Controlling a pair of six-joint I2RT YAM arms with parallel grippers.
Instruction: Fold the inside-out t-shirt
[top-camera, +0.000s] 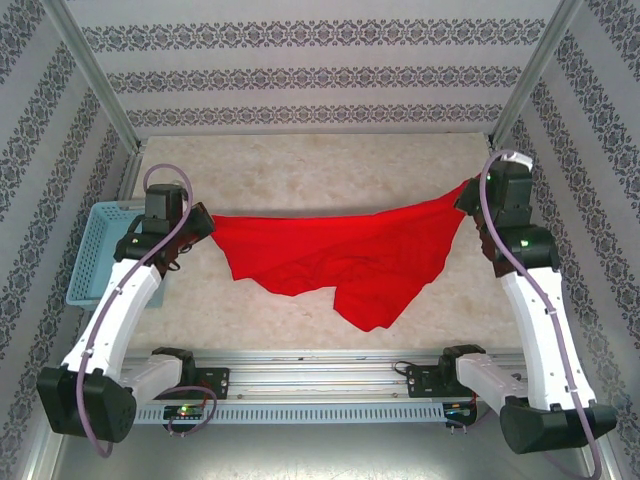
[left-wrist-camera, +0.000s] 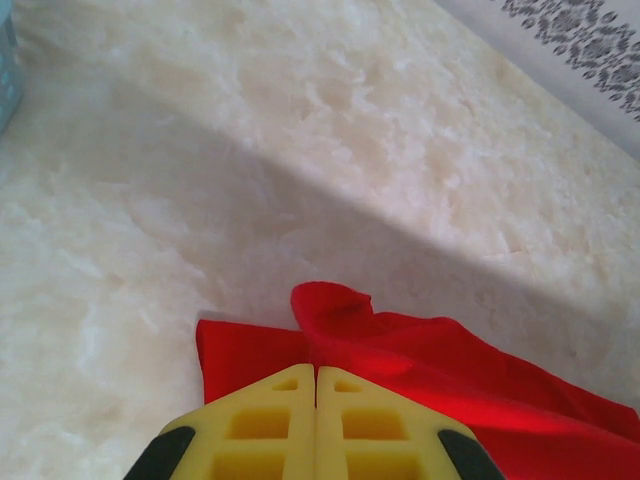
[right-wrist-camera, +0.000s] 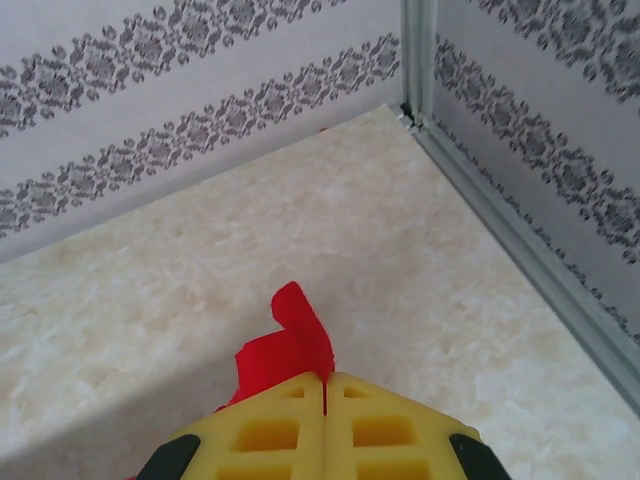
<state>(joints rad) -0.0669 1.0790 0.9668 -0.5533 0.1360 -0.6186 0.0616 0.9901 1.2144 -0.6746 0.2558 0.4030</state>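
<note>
Stretching from left tool (left-wrist-camera: 316, 385) to right tool (right-wrist-camera: 325, 385), red shirt (top-camera: 340, 255) spans bench (top-camera: 300, 165), lower folds drooping toward near edge. Left tool: jaws pressed together, pinching shirt corner. Right tool: likewise clamped on opposite corner (red fold pokes past fingertips). Basket (top-camera: 95, 250) beside left arm.

T-shirt (top-camera: 340, 260) corners vanish inside the left hand (left-wrist-camera: 316, 372) and right hand (right-wrist-camera: 326, 380).
</note>
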